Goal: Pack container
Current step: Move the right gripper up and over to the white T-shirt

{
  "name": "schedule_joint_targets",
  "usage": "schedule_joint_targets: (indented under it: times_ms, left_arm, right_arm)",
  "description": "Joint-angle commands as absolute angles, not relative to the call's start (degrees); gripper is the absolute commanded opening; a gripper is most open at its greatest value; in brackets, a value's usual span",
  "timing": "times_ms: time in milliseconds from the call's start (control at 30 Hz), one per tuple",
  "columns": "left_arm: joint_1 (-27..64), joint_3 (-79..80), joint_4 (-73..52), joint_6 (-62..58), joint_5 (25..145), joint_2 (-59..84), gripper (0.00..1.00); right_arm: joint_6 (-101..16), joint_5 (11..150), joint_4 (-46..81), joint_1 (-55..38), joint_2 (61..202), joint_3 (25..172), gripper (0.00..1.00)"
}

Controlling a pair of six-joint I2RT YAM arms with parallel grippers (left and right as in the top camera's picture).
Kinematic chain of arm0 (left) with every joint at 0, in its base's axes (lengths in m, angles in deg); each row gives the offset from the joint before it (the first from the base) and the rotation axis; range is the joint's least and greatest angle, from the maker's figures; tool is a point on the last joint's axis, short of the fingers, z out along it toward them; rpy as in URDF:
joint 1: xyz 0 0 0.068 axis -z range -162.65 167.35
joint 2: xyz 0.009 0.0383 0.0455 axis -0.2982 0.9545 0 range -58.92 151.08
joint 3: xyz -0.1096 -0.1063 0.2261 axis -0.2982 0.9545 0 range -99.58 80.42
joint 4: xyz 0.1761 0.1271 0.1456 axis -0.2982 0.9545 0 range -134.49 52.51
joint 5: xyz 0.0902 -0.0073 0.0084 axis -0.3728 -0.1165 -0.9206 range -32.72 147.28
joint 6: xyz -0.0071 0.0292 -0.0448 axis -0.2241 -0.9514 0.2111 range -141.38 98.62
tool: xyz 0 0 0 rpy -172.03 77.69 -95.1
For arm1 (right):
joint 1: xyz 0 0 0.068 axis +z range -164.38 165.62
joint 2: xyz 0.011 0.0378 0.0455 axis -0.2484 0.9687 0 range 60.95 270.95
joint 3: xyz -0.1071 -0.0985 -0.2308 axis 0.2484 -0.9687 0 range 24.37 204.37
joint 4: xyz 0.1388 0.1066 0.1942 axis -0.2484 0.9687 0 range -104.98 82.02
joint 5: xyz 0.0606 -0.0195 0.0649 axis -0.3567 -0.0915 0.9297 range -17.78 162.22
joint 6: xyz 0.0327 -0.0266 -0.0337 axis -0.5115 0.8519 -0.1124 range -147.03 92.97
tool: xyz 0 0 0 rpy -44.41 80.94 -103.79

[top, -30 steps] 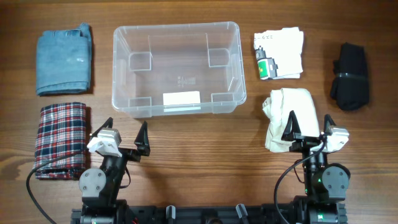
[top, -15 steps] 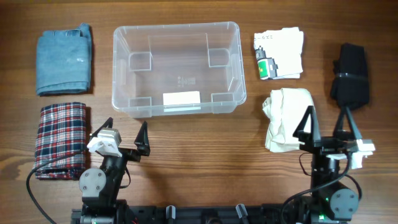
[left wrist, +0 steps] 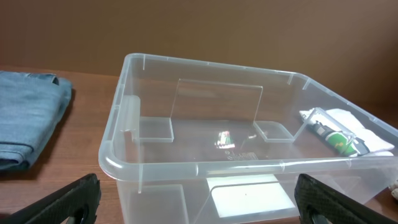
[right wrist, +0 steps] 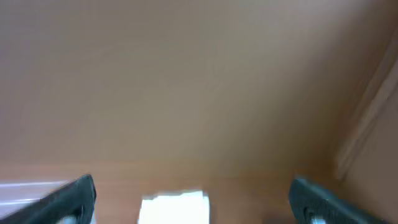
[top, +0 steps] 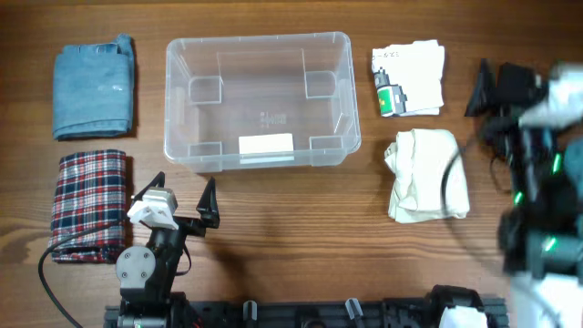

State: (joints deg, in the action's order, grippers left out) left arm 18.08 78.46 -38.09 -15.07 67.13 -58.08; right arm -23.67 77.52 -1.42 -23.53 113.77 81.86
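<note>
Right arm (top: 537, 182): motion-blurred, cut by the frame edge; right gripper (right wrist: 193, 199) spread wide, empty. Container (top: 260, 96): far centre of table (top: 301, 210), mouth up, long axis left-right, label side facing left gripper (top: 185, 182), likewise spread, empty.

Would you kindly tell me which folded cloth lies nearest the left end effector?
The red plaid cloth, right beside the left end effector; the blue denim cloth lies farther back, and the cream cloth is far to the right.
</note>
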Motion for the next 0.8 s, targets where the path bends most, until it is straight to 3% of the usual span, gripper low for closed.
schedule_joint_targets:
  times_ms: [0,200,433,767]
  left_arm:
    - [17.7,78.7,-37.9,-14.7,66.6,-58.4,1.00]
    - [17.7,78.7,-37.9,-14.7,66.6,-58.4,1.00]
    - [17.7,78.7,-37.9,-14.7,66.6,-58.4,1.00]
    - [17.7,78.7,-37.9,-14.7,66.6,-58.4,1.00]
  right_arm:
    - [-19.5,90.1,10.7,-29.0,128.3,95.1,1.00]
    - [-17.8,115.9,27.2,-38.4,150.8,110.7,1.00]
    - [-17.2,120.1,34.0,-36.4,167.1,118.8,1.00]
    - [-13.5,88.8,30.5,-27.0,169.6,119.2,1.00]
